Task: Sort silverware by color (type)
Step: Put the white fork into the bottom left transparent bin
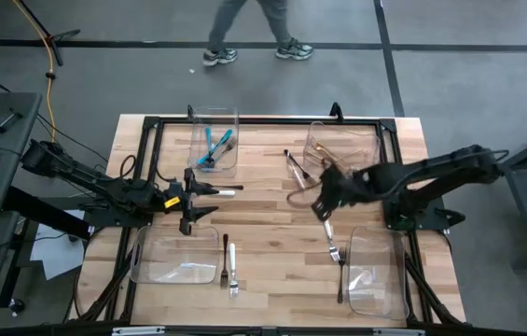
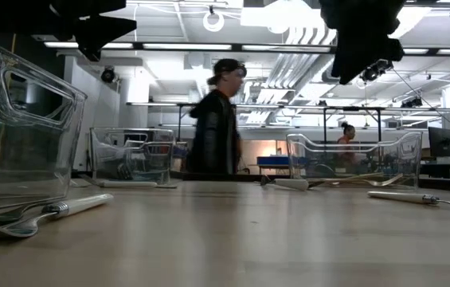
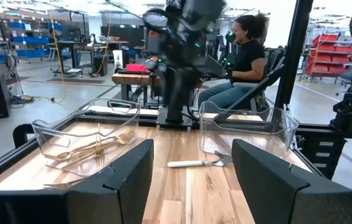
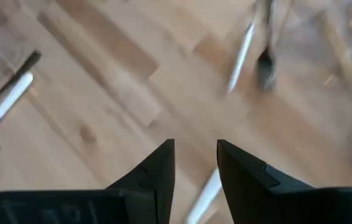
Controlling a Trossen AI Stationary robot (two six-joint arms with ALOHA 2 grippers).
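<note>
Silverware spread over wooden table (image 1: 272, 271). Teal-handled pieces (image 1: 213, 147) inside far-left clear bin (image 1: 214, 138). Gold forks (image 3: 95, 148) inside far-right bin (image 1: 342, 149), a dark and a white-handled utensil lying just beside its left edge. White-handled fork (image 1: 232, 266) with a dark piece (image 1: 224, 254) alongside, both just right of near-left bin (image 1: 174, 257). Another white-handled fork (image 1: 332, 243) on bare wood near table centre-right, left of near-right bin (image 1: 375, 271); dark piece (image 1: 340, 280) close to that bin's left wall.

Right gripper (image 1: 323, 198) raised above table, over the white-handled fork's handle end; fingers (image 4: 157, 171) parted by a narrow gap, nothing between them, white handle (image 4: 204, 193) visible on wood below.

Left gripper (image 1: 191, 199) at left-centre, fingers (image 3: 126, 177) half open, empty.

Person walking (image 2: 218, 119) beyond table; another person seated (image 3: 244, 56) behind.
</note>
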